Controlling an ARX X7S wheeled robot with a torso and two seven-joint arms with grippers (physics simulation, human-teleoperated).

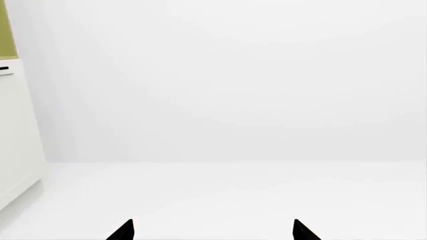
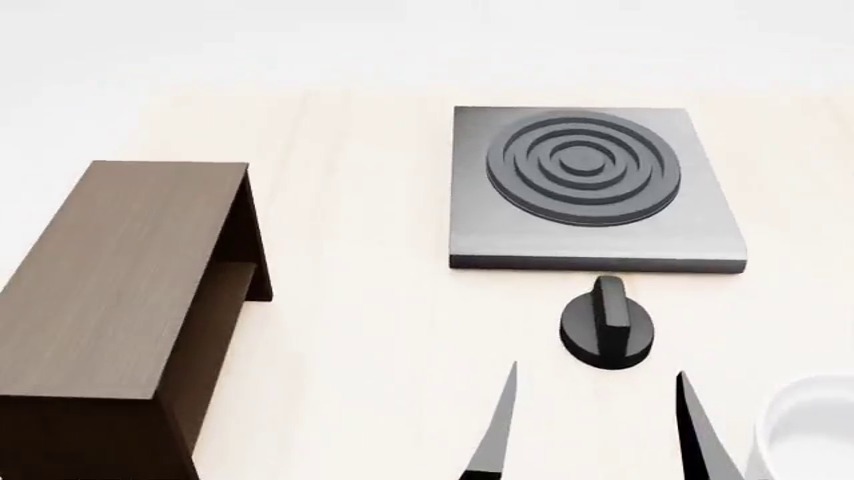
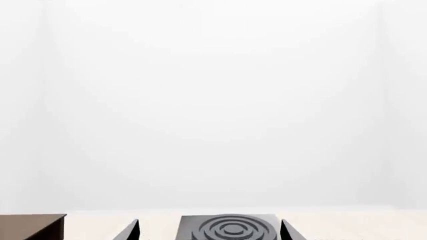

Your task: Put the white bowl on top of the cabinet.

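Only part of the white bowl (image 2: 809, 425) shows, at the head view's lower right corner on the pale table. The cabinet (image 2: 114, 270) is a long grey-brown wooden box lying at the left, with its flat top bare; one corner of the cabinet (image 3: 30, 226) also shows in the right wrist view. My right gripper (image 2: 597, 371) is open just left of the bowl, holding nothing, and the right gripper (image 3: 209, 221) points toward the stove plate. My left gripper (image 1: 213, 221) is open and empty, facing a blank white wall. It is out of the head view.
A square grey stove plate (image 2: 594, 185) with rings lies at the back right of the table. A black round knob (image 2: 607, 322) sits in front of it, just beyond my right fingertips. A white furniture unit (image 1: 17, 135) stands at the edge of the left wrist view.
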